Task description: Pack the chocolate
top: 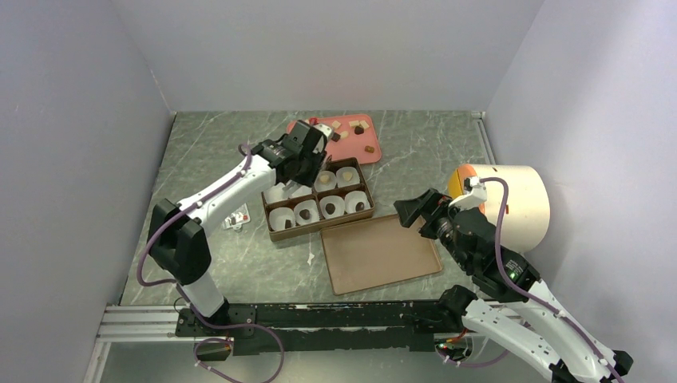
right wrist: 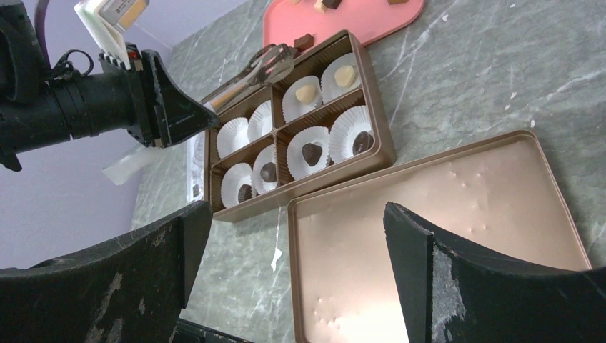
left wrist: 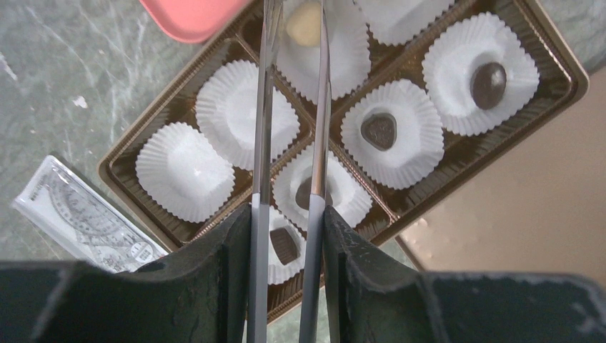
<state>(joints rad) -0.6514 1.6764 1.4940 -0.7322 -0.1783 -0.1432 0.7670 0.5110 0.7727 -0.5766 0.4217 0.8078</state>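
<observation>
Walled marble table (top: pixel 447 152); left hand (left wrist: pixel 288 221) pinching tongs (left wrist: pixel 261 107) over box (left wrist: pixel 561 71); right hand (right wrist: pixel 296 229) spread

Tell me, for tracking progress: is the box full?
Not full. Two cups sit empty; the other six each hold a chocolate.

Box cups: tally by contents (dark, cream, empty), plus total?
Cups with dark chocolate: 4
Cups with cream chocolate: 2
Empty cups: 2
Total: 8 cups
</observation>
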